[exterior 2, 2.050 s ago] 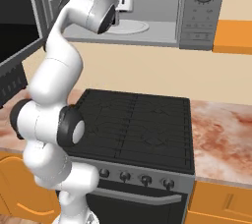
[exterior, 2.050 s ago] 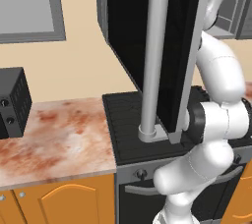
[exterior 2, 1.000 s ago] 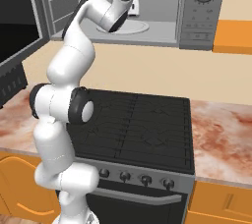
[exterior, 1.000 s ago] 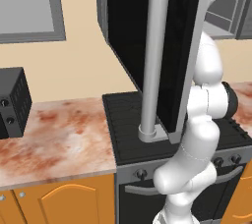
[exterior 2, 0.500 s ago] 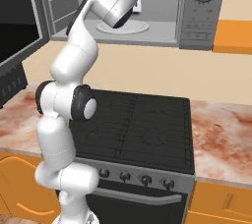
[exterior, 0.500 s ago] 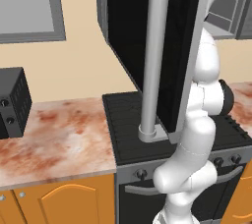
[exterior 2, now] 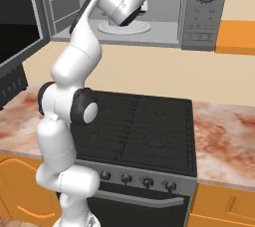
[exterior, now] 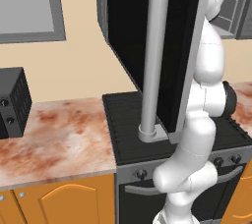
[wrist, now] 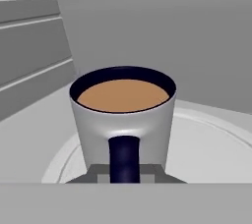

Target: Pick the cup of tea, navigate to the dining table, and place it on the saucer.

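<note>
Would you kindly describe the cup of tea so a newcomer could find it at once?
Look above the black stove to the open microwave. On its round white turntable stands the cup of tea: a small grey mug with a dark rim, dark handle and brown liquid.

light: we see even, soft, bright rendered lighting, source not discernible | shadows: faint; microwave (exterior 2: 149,7) interior dimmer grey | glare: soft sheen on cup of tea (wrist: 123,120) | focus: sharp throughout, slight pixel softness, no edge distortion
</note>
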